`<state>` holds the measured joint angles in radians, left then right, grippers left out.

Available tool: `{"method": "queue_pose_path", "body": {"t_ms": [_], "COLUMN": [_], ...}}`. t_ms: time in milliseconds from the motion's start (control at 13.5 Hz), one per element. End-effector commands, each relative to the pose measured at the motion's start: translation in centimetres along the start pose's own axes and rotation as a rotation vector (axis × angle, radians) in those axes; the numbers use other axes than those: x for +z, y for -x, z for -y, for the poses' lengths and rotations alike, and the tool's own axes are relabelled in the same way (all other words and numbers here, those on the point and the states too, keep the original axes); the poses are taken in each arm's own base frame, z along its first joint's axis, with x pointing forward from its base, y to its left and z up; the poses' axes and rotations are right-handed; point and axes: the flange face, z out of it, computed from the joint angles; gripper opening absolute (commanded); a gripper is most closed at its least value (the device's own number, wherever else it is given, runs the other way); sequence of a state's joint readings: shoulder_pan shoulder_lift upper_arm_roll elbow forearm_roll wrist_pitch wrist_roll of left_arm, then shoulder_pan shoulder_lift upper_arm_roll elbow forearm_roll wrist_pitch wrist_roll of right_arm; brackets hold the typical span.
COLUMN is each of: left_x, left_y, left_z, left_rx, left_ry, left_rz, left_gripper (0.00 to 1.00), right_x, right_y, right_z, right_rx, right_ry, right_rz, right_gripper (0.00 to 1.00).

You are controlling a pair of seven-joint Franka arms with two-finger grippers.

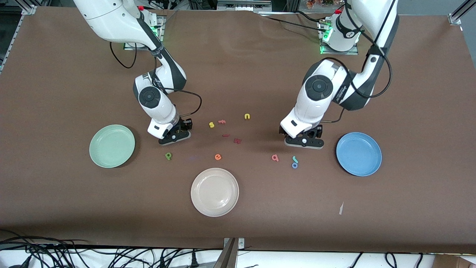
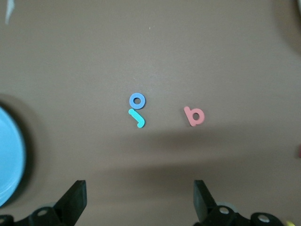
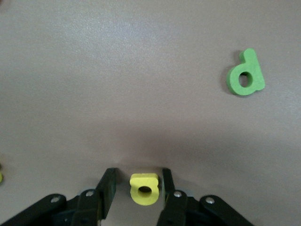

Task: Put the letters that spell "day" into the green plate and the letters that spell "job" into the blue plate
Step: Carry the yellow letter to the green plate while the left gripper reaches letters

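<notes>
Bracketing the yellow "a" (image 3: 144,188), the right pincer (image 3: 139,184) sits low.

Front camera: high, across the bench (image 1: 238,56), facing both arm bases, whole surface in view. Left wrist camera: close, looking down past its tool (image 2: 138,202); shares the "o" (image 2: 137,100) (image 1: 294,165) with the front view. Right wrist camera: closer still, looking down; shares the "d" (image 3: 246,74) (image 1: 168,156).

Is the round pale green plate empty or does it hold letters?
Empty: the round pale green plate shows only its bare surface, no foam letter inside.
</notes>
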<state>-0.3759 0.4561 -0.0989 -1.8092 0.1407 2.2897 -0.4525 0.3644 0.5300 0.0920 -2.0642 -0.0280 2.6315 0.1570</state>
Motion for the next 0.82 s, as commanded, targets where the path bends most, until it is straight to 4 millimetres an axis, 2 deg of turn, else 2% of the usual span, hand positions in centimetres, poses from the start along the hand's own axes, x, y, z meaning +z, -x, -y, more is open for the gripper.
{"method": "queue_pose_path", "body": {"t_ms": [0, 148, 223, 371, 520, 668, 742], "left_x": [2.7, 2.7, 3.5, 8.7, 8.6, 8.8, 8.8], "left_y": [-1.2, -2.5, -2.5, -2.2, -2.5, -2.8, -3.0], "left_z": [1.6, 5.2, 5.7, 5.3, 5.5, 5.2, 5.2], "left_rx": [0.039, 0.047, 0.072, 0.089, 0.115, 0.17, 0.221], "left_ry": [0.031, 0.196, 0.237, 0.23, 0.217, 0.184, 0.178], "left_rz": [-0.005, 0.026, 0.039, 0.102, 0.089, 0.047, 0.025], "left_gripper": [1.0, 1.0, 1.0, 1.0, 1.0, 1.0, 1.0], "right_x": [0.5, 0.4, 0.5, 0.0, -1.6, -5.2, -6.2], "right_y": [-0.4, -0.5, -0.4, -0.9, -1.9, -4.0, -4.6], "right_z": [0.3, 0.2, 0.2, 0.2, -0.7, -2.7, -4.6], "right_rx": [-0.042, -0.052, -0.052, -0.047, -0.033, 0.009, 0.038], "right_ry": [0.017, 0.022, 0.022, 0.022, 0.032, 0.069, 0.092], "right_rz": [-0.01, -0.014, -0.012, -0.019, 0.009, 0.103, 0.147], "right_gripper": [0.31, 0.13, 0.06, 0.05, 0.03, 0.02, 0.02]}}
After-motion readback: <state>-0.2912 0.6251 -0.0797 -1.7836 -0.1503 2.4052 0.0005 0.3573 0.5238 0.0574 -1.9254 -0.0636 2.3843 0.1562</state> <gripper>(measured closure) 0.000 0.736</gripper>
